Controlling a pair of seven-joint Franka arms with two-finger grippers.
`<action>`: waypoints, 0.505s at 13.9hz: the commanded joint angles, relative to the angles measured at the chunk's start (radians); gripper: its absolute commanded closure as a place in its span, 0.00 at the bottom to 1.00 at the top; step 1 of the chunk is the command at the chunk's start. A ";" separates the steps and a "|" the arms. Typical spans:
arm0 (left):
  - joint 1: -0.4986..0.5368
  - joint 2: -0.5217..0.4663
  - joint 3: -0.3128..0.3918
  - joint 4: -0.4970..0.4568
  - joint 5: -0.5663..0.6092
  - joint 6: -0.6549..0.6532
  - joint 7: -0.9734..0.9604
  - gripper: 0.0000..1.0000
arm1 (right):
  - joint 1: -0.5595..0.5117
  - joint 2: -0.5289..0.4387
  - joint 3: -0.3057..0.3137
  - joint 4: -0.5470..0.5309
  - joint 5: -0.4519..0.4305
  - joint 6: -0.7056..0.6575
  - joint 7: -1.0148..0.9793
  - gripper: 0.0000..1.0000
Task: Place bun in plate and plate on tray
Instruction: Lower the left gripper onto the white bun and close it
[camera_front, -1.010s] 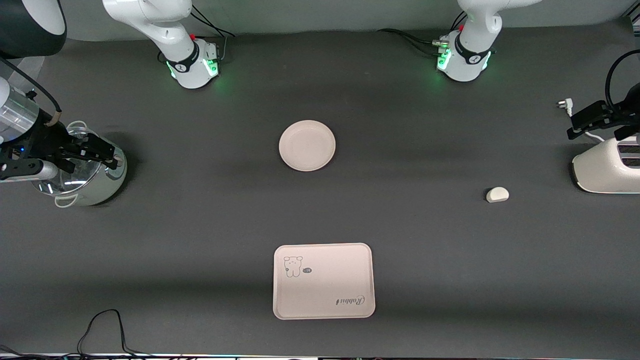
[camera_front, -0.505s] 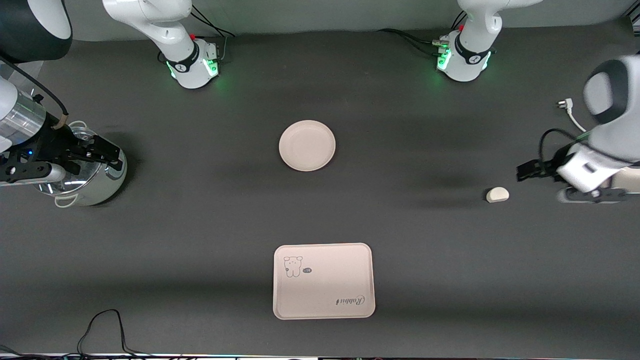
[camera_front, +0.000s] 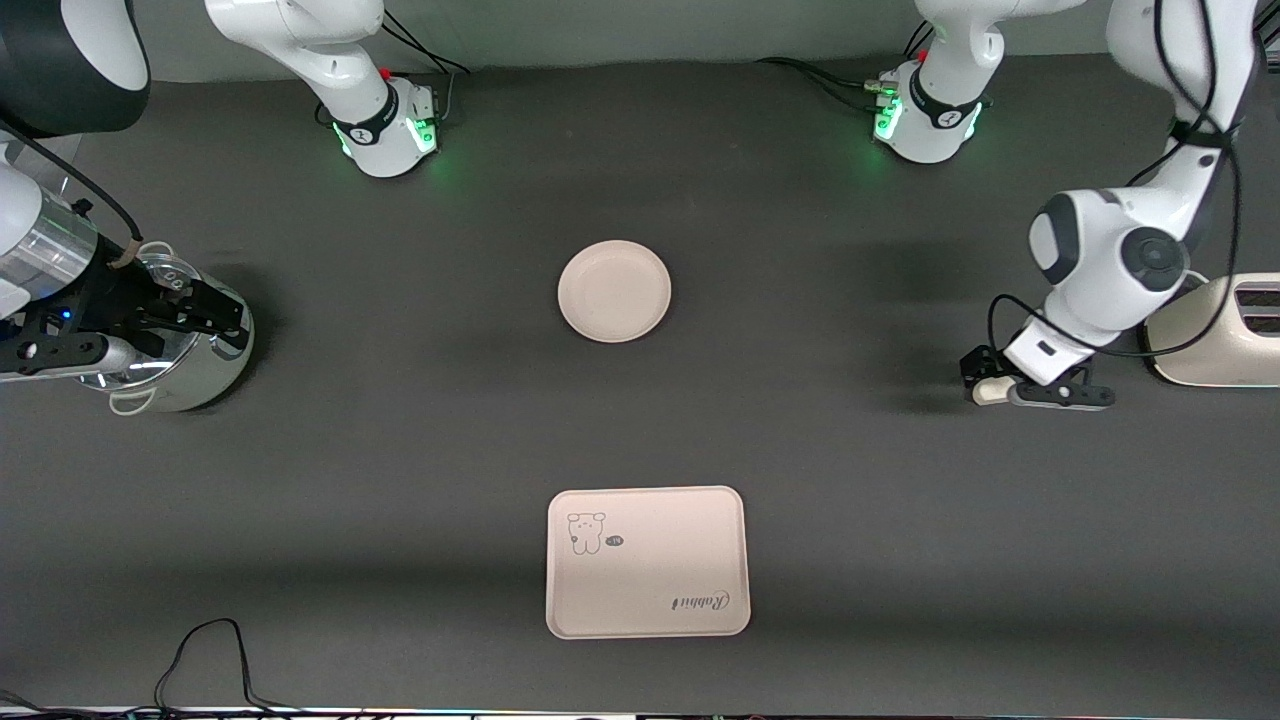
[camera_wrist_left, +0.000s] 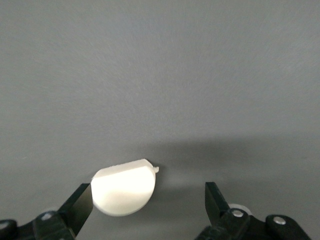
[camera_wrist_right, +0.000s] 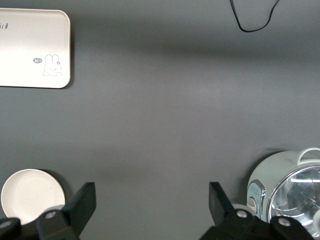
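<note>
The off-white bun (camera_front: 989, 395) lies on the dark table toward the left arm's end. My left gripper (camera_front: 986, 379) is low over it and open. In the left wrist view the bun (camera_wrist_left: 124, 187) sits between the two fingers, close to one fingertip (camera_wrist_left: 80, 200). The round cream plate (camera_front: 614, 291) lies mid-table and is empty. The rectangular tray (camera_front: 648, 561), with its animal drawing, lies nearer the front camera than the plate. My right gripper (camera_front: 222, 318) is open and empty over a pot, where that arm waits. The right wrist view shows the plate (camera_wrist_right: 30, 196) and the tray (camera_wrist_right: 31, 49).
A white pot with a glass lid (camera_front: 170, 350) stands at the right arm's end. A white toaster (camera_front: 1215, 335) stands at the left arm's end, beside the left arm. A black cable (camera_front: 210, 650) loops near the front edge.
The left arm swung in from the toaster and came down, so its open gripper now straddles the bun. The right gripper shifted only slightly over the pot.
</note>
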 joint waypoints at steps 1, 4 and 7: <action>0.000 0.067 0.007 -0.020 0.009 0.111 0.045 0.00 | 0.006 0.011 0.000 0.025 -0.008 0.000 0.021 0.00; 0.002 0.074 0.007 -0.025 0.007 0.122 0.096 0.00 | 0.014 0.014 0.002 0.023 -0.008 0.002 0.021 0.00; 0.008 0.074 0.010 -0.025 0.007 0.116 0.105 0.12 | 0.014 0.028 0.002 0.028 -0.015 0.009 0.021 0.00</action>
